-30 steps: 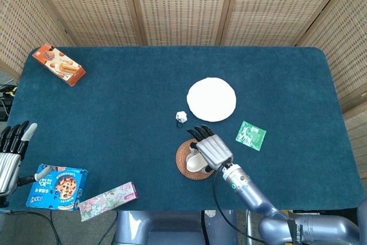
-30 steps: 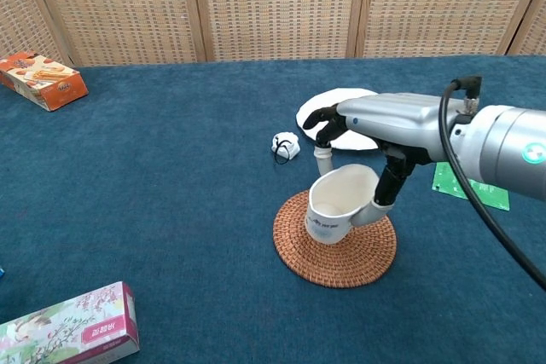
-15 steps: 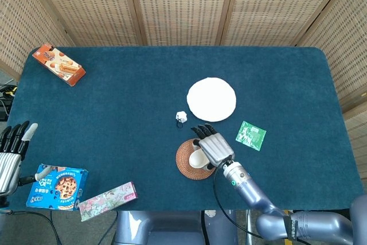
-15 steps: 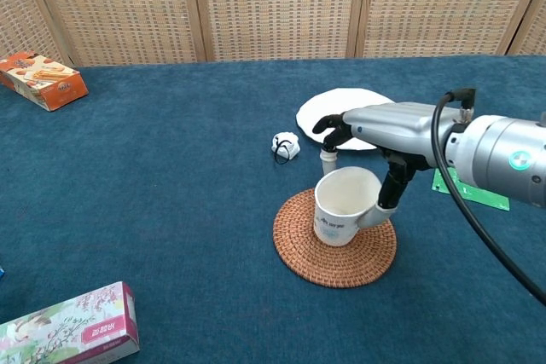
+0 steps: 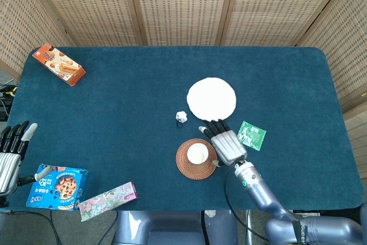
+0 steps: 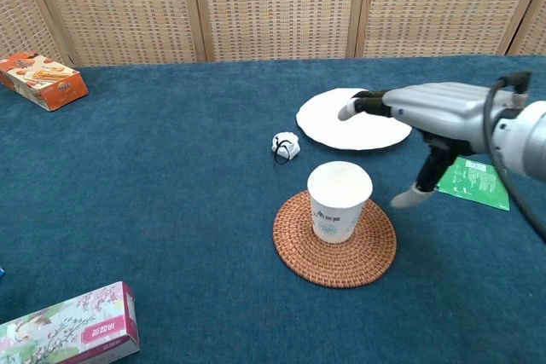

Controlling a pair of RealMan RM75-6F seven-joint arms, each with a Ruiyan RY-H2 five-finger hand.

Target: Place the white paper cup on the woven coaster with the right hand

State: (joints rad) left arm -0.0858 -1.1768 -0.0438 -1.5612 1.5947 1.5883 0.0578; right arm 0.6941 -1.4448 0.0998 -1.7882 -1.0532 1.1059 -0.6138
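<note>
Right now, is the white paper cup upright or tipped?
Upright: the white paper cup stands mouth-up on the woven coaster, with the right hand apart from it.

The head view looks straight down from high up, taking in the whole table (image 5: 114, 107). The chest view sits low and close, facing the screen (image 6: 273, 6) behind. Both share the coaster (image 5: 186, 167) and cup (image 6: 339, 202) mid-frame.
</note>
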